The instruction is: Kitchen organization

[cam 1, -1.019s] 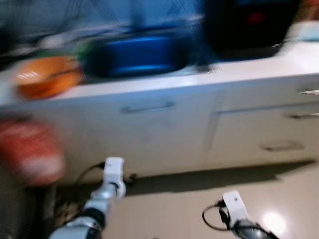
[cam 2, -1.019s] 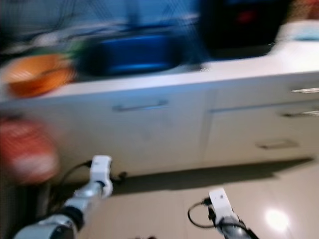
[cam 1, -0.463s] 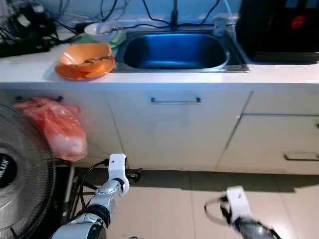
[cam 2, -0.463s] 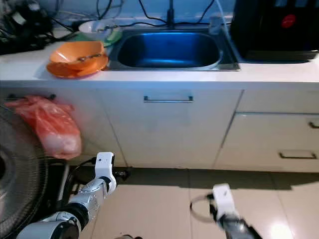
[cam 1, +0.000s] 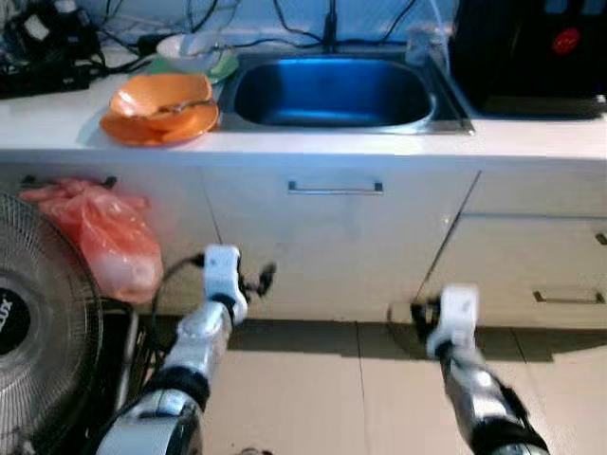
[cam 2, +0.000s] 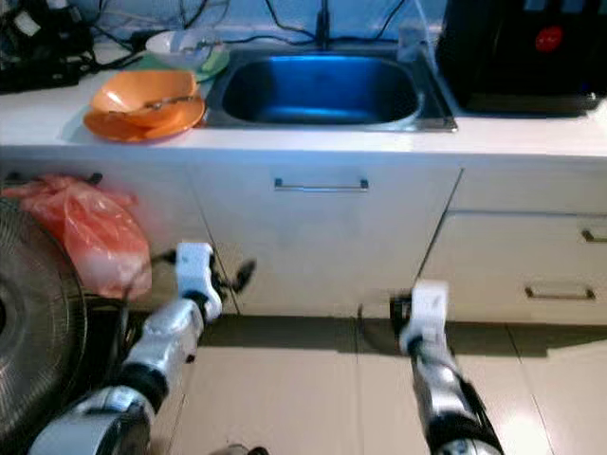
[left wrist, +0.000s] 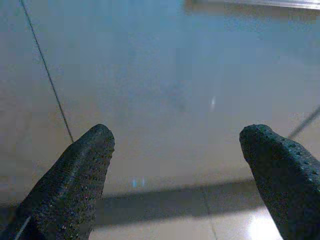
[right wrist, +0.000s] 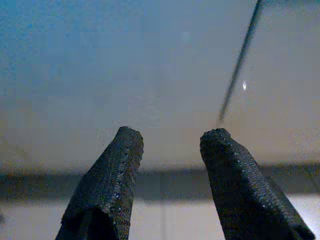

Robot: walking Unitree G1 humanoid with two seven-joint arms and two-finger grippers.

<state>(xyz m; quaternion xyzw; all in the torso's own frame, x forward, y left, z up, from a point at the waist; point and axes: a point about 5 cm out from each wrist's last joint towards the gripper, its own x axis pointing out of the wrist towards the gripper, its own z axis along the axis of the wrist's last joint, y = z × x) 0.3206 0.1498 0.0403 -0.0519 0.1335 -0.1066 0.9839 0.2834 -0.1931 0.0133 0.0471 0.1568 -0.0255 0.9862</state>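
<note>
At the upper left of the frame sit the orange bowls (cam 1: 159,107); my left gripper (left wrist: 175,180) and right gripper (right wrist: 167,185), both spread and empty, should rise to counter height first.

**Edges and blur hide plenty**

The fan (cam 1: 38,322) runs off the picture's left edge, only part of its grille showing. The black appliance (cam 1: 531,52) at the bench's right end is cropped at top and right. Cables (cam 1: 38,38) at the bench's back left corner tangle, too blurred to sort out.
</note>
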